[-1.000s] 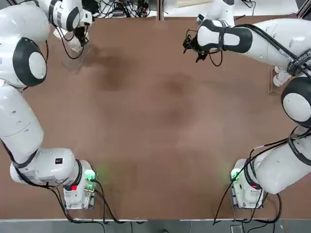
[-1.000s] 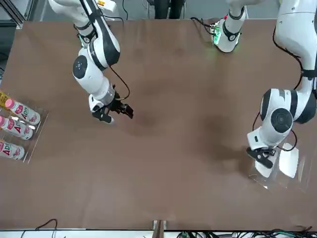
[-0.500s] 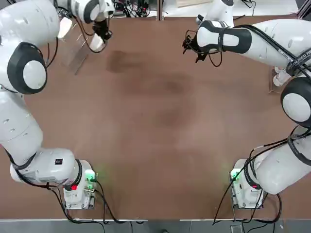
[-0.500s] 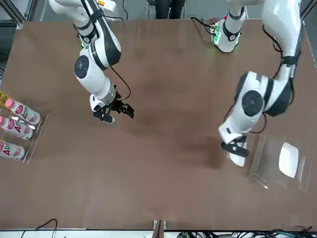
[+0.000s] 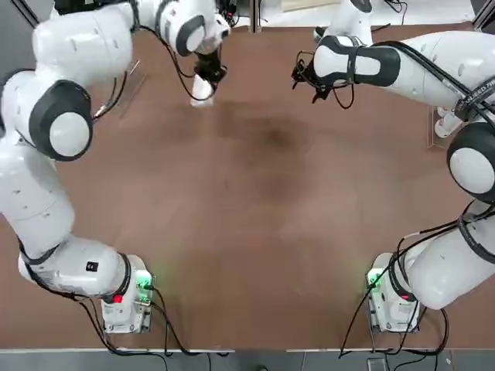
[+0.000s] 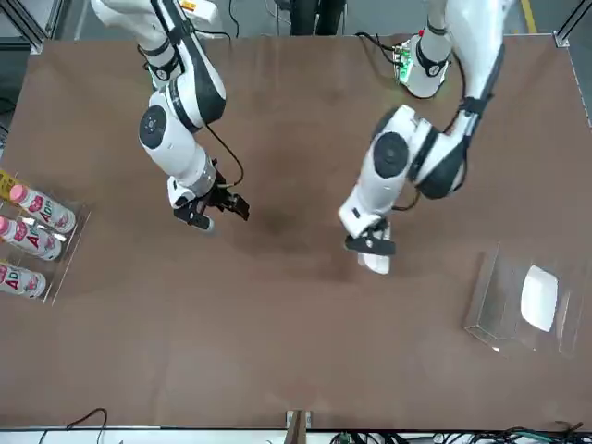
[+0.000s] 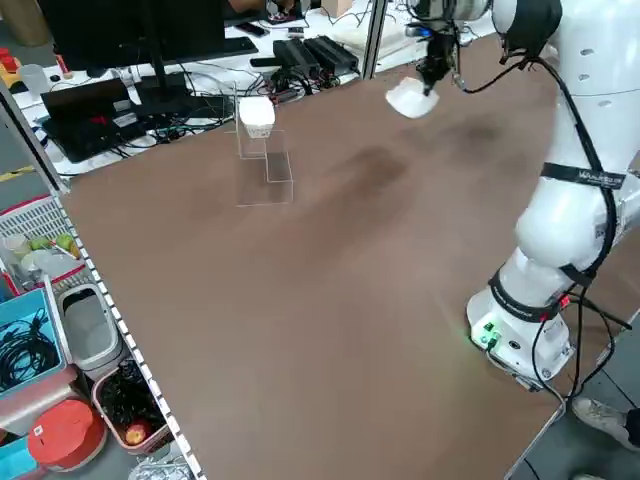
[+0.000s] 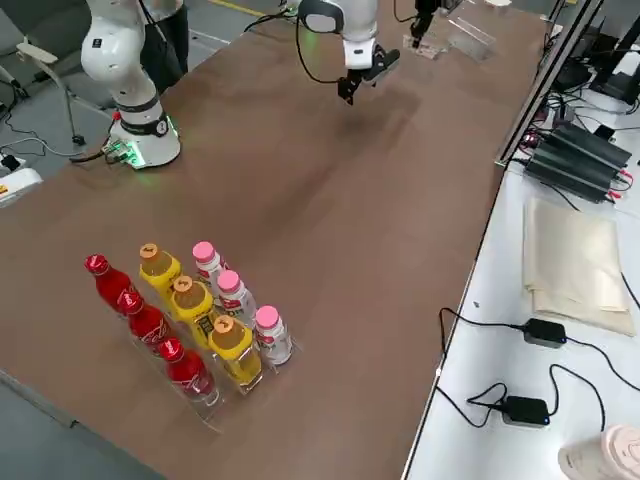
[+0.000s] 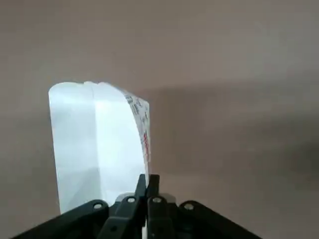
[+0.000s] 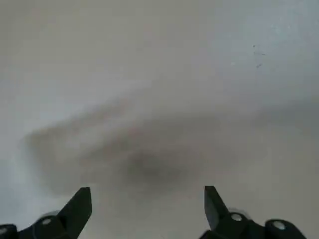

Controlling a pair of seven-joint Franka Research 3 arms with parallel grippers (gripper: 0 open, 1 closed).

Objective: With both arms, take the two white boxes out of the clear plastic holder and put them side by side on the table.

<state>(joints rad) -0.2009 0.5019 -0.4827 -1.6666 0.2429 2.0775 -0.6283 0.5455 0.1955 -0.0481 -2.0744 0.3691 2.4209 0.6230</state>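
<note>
Over the bare middle of the brown-topped table [image 6: 277, 351], the left gripper [image 6: 370, 248] hangs clamped on one small white rounded box [image 6: 376, 262], carried clear of the holder; next it needs lowering flat onto the tabletop. Farther along, the right gripper [image 6: 222, 205] hovers, fingers spread and empty. Count: two boxes, one still upright in the clear acrylic holder [image 6: 490, 310], second white box [image 6: 538, 296]; two holders.
</note>
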